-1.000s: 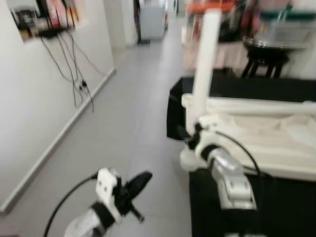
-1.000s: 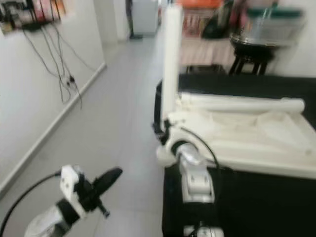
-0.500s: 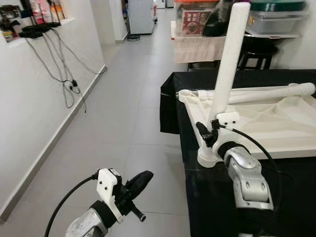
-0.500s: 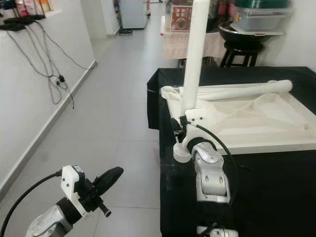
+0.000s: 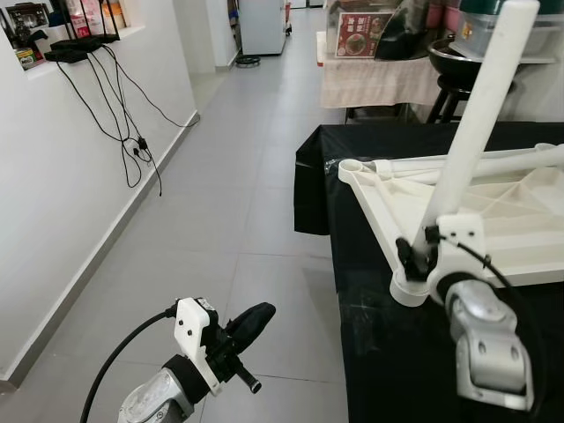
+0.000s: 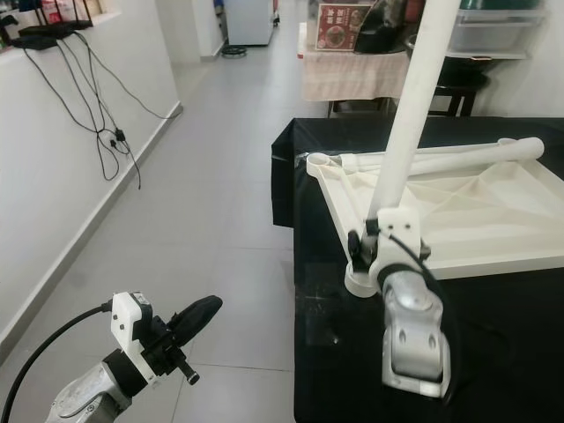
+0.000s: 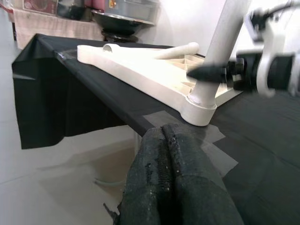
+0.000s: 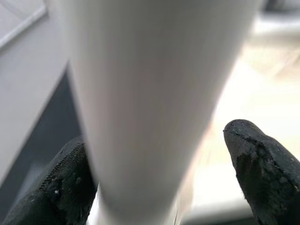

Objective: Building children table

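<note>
A white children's table top (image 5: 373, 191) lies upside down on a table draped in black cloth (image 5: 379, 352). A white table leg (image 5: 476, 115) stands tilted in the near corner socket (image 5: 407, 291). My right gripper (image 5: 421, 256) is open around this leg just above the socket, and its fingers (image 8: 56, 187) flank the leg (image 8: 150, 93) in the right wrist view. A second white leg (image 5: 458, 163) lies along the top's far edge. My left gripper (image 5: 251, 322) hangs shut over the floor, left of the table, holding nothing (image 7: 164, 154).
Grey tiled floor (image 5: 238, 176) runs ahead along a white wall with dangling cables (image 5: 132, 141). Behind the black table stand a dark stool with a pot (image 5: 454, 66) and a cloth-covered table (image 5: 370, 79) with boxes.
The camera has barely shifted, so the table sits at about the same place in the picture. The leg in my right gripper leans more to the right than before. The left gripper has not moved.
</note>
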`<state>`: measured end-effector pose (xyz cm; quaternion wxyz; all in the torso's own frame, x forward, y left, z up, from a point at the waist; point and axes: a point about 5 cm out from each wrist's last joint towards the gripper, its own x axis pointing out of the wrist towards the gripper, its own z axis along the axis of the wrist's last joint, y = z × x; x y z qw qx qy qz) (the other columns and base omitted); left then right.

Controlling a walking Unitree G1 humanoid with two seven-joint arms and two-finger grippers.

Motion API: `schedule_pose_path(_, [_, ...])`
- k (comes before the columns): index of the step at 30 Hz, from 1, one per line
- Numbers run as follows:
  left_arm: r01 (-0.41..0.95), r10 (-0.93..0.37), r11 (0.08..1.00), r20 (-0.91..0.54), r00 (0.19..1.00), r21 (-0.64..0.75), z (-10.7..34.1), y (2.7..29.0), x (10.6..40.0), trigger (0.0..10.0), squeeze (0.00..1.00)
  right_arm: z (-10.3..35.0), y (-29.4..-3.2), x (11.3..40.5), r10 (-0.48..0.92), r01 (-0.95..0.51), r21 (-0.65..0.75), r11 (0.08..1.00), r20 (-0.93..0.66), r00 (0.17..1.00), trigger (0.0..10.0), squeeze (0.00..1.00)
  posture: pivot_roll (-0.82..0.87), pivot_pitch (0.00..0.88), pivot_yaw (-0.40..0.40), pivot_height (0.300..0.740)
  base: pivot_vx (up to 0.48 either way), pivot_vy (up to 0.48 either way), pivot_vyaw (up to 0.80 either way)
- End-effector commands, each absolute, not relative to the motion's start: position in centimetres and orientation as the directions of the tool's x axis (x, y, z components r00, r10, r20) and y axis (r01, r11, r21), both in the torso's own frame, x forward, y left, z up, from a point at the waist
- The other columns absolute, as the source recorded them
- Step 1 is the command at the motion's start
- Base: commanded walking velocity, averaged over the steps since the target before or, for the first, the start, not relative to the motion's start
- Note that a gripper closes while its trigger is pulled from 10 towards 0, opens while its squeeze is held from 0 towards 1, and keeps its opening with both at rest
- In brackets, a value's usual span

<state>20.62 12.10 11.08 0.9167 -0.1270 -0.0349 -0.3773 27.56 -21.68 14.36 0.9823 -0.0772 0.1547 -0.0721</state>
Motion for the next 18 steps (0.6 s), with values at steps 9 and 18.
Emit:
schedule_pose_path(9, [0.568, -0.546, 0.797, 0.157, 0.823, -0.205, 11.7, 14.6, 21.3, 10.0, 0.0, 11.6, -21.0, 23.7, 0.105, -0.076, 0.085, 0.994, -0.425, 0.899, 10.0, 0.79, -0.12, 0.0, 0.012, 0.74, 0.0, 0.0, 0.0])
schedule_pose_path(18, [0.363, -0.341, 0.905, 0.131, 0.931, -0.222, 11.8, 17.0, 22.3, 10.0, 0.0, 11.9, -18.2, 19.3, 0.613, -0.565, 0.244, 0.788, -0.394, 0.685, 10.0, 0.0, -0.14, 0.002, 0.036, 0.74, 0.0, 0.0, 0.0])
